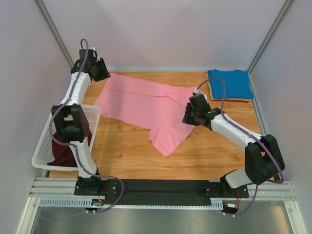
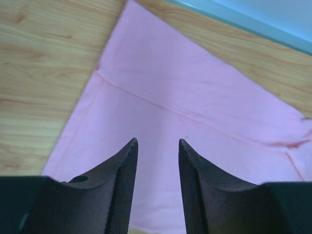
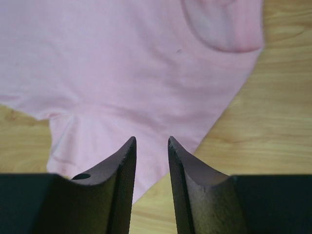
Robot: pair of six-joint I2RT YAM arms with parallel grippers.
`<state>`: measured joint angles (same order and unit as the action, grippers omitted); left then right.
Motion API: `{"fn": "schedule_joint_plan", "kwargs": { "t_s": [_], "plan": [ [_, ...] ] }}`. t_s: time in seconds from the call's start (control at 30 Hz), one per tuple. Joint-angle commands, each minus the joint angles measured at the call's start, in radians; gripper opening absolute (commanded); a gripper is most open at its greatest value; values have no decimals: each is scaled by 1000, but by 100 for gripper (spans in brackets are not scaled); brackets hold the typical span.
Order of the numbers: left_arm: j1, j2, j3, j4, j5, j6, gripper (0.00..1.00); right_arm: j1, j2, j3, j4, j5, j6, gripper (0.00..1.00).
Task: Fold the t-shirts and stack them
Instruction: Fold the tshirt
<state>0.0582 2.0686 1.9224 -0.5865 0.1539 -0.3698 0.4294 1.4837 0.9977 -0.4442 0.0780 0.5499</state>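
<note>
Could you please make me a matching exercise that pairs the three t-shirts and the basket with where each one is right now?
Things:
1. pink t-shirt
2. blue t-shirt
3. dark maroon t-shirt
4. white basket

Places:
A. inside the basket
B. folded, at the far right corner of the table
C. at the table's left edge
D. partly folded mid-table

Pairs: 1-D, 2-B, 3-A, 4-C.
</note>
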Motion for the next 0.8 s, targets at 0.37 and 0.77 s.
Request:
{"fn": "schedule_joint_plan", "kwargs": {
  "t_s": [0.37, 0.77],
  "plan": [
    [-55, -436, -440, -10, 145, -47, 46, 394, 55, -128, 85, 57, 200, 26],
    [-90, -542, -554, -101, 70, -4, 47, 506, 63, -229, -85, 203, 255, 22]
  ]
}}
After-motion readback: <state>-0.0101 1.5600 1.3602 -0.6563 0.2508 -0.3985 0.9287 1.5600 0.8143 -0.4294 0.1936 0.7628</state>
